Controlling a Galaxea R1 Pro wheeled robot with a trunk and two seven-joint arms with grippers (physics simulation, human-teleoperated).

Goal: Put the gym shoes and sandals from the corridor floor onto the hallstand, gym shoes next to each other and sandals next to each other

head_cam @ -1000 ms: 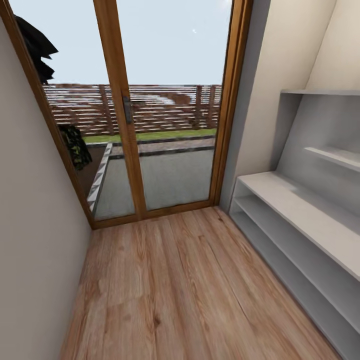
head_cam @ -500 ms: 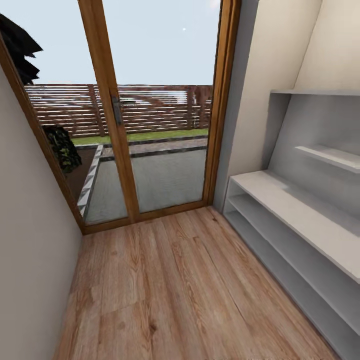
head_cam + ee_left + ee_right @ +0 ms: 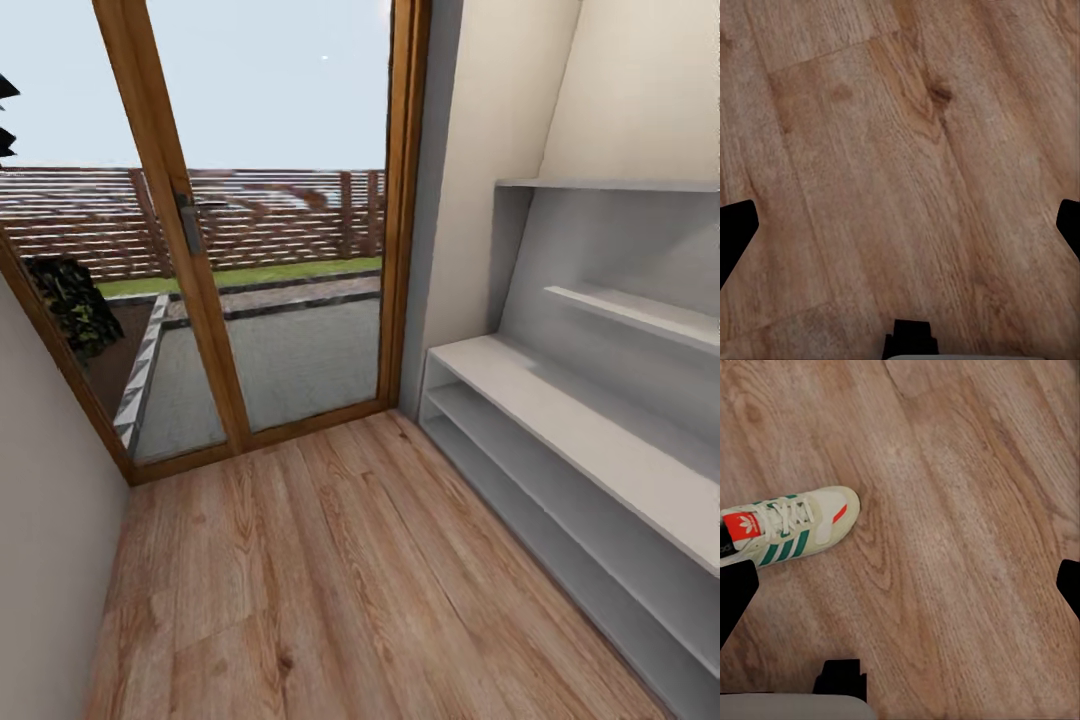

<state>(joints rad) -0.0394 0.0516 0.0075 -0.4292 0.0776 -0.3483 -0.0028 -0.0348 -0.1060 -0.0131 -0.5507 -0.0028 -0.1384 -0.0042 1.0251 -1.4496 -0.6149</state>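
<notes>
Gym shoe (image 3: 789,530), cream with green stripes, lies on its sole on the corridor floor (image 3: 330,580), beneath the spread, empty right gripper (image 3: 900,589). Left gripper (image 3: 900,229) likewise spread, empty. Hallstand (image 3: 560,410) shelves bare, awaiting footwear.

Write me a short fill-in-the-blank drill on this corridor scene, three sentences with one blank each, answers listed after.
1. In the right wrist view, one gym shoe lies on the corridor floor, and the stripes on its side are ____.
2. The shelves of the hallstand in the head view hold ____ shoes.
3. In the left wrist view, the left gripper has its fingers spread wide, so it is ____.

Missing words: green; no; open
</notes>
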